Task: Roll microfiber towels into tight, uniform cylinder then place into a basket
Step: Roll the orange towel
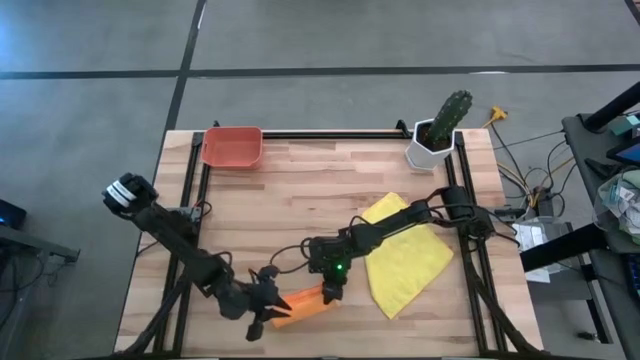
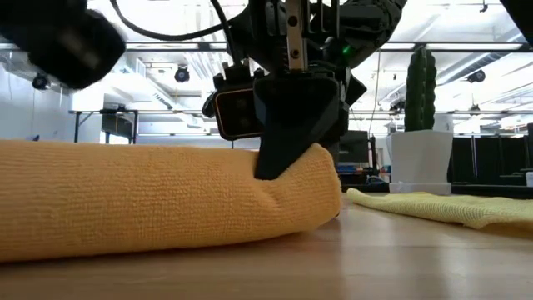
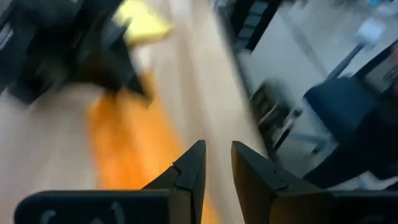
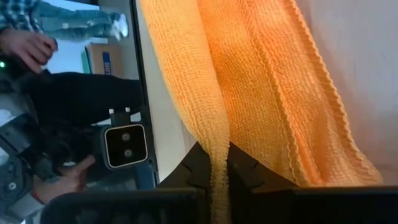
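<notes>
The orange towel (image 1: 303, 303) lies rolled at the table's 6 o'clock edge, its long axis running roughly 8 to 2 o'clock; the yellow towel (image 1: 405, 255) lies flat and unrolled, and the basket (image 1: 232, 147) at 11 o'clock holds nothing. The right gripper (image 4: 213, 177) pinches a fold at the roll's 2 o'clock end. The left gripper (image 3: 217, 171), narrowly parted and holding nothing, sits at the opposite end.

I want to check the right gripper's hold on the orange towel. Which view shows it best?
The right wrist view: the right gripper pinches a fold of the orange towel between its fingers. The low view shows it pressed on the roll's end, the high view only tiny, and the left wrist view is blurred.
</notes>
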Controlling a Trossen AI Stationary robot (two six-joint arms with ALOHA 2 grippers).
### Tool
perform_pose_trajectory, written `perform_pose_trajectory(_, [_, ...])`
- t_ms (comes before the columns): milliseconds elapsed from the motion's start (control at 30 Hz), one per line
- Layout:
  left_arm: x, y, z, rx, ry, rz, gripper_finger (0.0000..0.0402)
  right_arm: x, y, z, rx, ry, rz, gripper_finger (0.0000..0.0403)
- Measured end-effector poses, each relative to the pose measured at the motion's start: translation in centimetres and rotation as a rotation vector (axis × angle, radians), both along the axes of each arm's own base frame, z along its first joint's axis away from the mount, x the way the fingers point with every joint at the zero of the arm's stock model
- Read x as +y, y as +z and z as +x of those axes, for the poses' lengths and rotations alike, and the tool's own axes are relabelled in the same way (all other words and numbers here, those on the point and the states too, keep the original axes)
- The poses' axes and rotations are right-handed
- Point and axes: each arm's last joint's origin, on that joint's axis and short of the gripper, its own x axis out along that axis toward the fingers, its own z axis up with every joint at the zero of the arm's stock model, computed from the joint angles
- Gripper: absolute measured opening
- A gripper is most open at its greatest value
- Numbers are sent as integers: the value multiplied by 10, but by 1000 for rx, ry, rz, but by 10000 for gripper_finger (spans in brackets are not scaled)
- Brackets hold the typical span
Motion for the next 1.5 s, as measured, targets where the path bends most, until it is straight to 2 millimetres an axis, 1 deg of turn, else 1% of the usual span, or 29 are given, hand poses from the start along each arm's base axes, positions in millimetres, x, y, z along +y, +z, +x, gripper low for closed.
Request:
perform_pose_trajectory(67, [-4,5,9,-51,-5,-10,61,-1,0,0,6,-8,3,13])
perform_pose_trajectory(133, [-7,2,16,-46,-3,19,61,-1,0,0,9,-11,3,13])
perform_pose_trajectory(267, [-8,-27,26,38,1,65,61,-1,0,0,9,-13,1,13])
perform_pose_trajectory(433, [-8,-62,32,160,35,40,61,-1,0,0,7,-14,0,13])
perform_pose_trajectory(533, [-8,-76,34,204,79,6,61,2,0,0,4,-10,-4,13])
perform_pose_trajectory(700, [-9,-79,36,223,110,-38,61,10,1,-1,-16,16,-15,16])
perform_pose_trajectory(833, [-8,-77,35,226,105,-41,61,16,1,-3,-25,31,-28,34])
perform_pose_trajectory(1067, [-7,-79,33,231,102,-35,61,17,5,-4,-57,58,-37,70])
perform_pose_trajectory(1167, [-7,-80,33,233,100,-29,61,18,11,-6,-107,93,-60,95])
perform_pose_trajectory(1300, [-7,-80,33,233,75,-6,61,15,26,-10,-161,142,-88,129])
perform_pose_trajectory(1500, [-7,-81,32,235,52,7,61,8,43,-26,-178,268,-176,161])
